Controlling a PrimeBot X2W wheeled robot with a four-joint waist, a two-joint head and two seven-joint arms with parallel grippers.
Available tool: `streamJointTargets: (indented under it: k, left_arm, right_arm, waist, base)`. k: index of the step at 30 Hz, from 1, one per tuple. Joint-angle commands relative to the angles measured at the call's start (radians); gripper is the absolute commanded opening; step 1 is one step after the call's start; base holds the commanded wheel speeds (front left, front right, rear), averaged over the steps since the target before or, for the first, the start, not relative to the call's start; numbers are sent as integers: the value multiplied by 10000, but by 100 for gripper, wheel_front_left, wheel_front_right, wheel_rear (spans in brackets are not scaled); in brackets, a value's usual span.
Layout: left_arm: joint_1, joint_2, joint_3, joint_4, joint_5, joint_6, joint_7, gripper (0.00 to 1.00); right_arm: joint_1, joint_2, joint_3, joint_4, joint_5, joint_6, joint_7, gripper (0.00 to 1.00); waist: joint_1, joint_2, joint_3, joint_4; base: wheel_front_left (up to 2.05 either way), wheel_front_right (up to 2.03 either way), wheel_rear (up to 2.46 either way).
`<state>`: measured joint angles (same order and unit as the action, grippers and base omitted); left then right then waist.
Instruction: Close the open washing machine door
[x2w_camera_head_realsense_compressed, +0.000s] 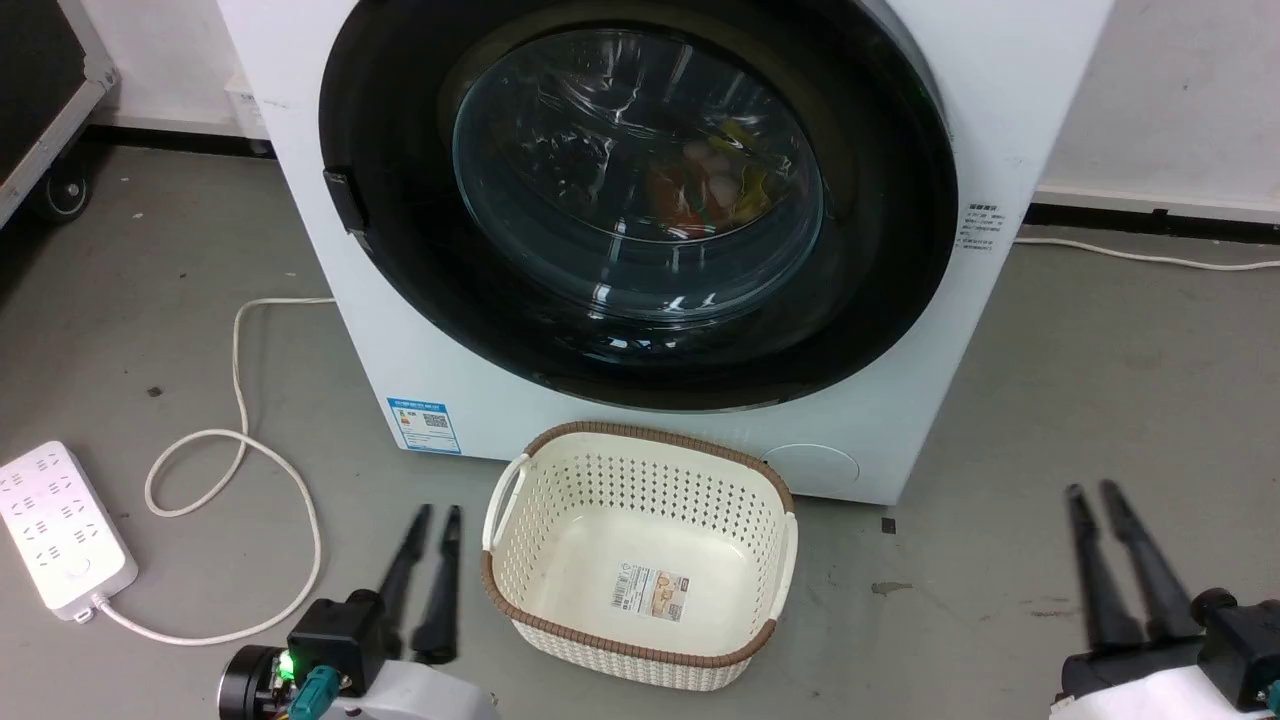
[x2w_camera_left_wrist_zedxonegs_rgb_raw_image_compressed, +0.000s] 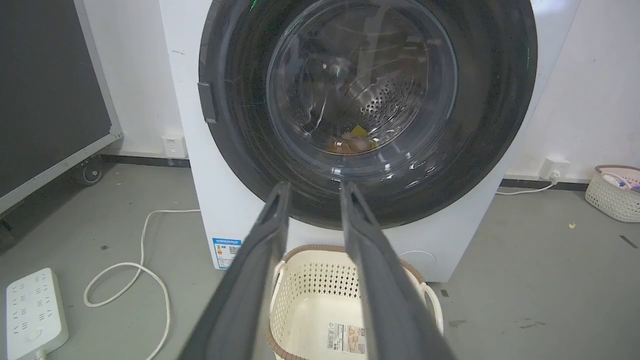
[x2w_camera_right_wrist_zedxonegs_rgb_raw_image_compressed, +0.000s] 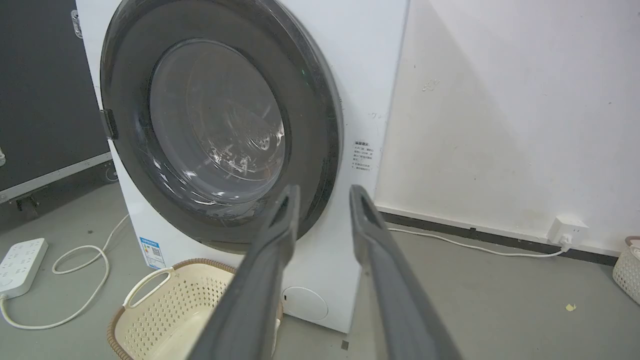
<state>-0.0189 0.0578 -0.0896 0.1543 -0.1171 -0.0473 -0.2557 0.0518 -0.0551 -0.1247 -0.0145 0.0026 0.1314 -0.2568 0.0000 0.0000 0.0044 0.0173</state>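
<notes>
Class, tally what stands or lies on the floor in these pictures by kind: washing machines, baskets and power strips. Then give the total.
washing machine: 1
baskets: 2 (the cream basket in front of the machine, the pale basket further off)
power strip: 1
Total: 4

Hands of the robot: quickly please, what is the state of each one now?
Left hand: open, holding nothing.
Right hand: open, holding nothing.

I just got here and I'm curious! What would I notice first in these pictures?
The big round black washing machine door covers most of the white washing machine, with colourful things showing through its glass. In front of it on the floor sits an empty cream basket.
</notes>
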Motion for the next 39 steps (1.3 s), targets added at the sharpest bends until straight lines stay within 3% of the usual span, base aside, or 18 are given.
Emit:
streamJointTargets:
  k: [1,39]
  left_arm:
    - [1,0,3,-2,2,1,6,0]
    - [57,-25,270,-462,351,142,766,0]
  right_arm:
    - [-1,0,2,0,0,0,4,0]
    - [-155,15,373,43,-8,-2,770,0]
  waist:
    - [0,0,0,0]
    - [0,0,-14,-52]
  base:
    - [0,0,0]
    - [0,0,0]
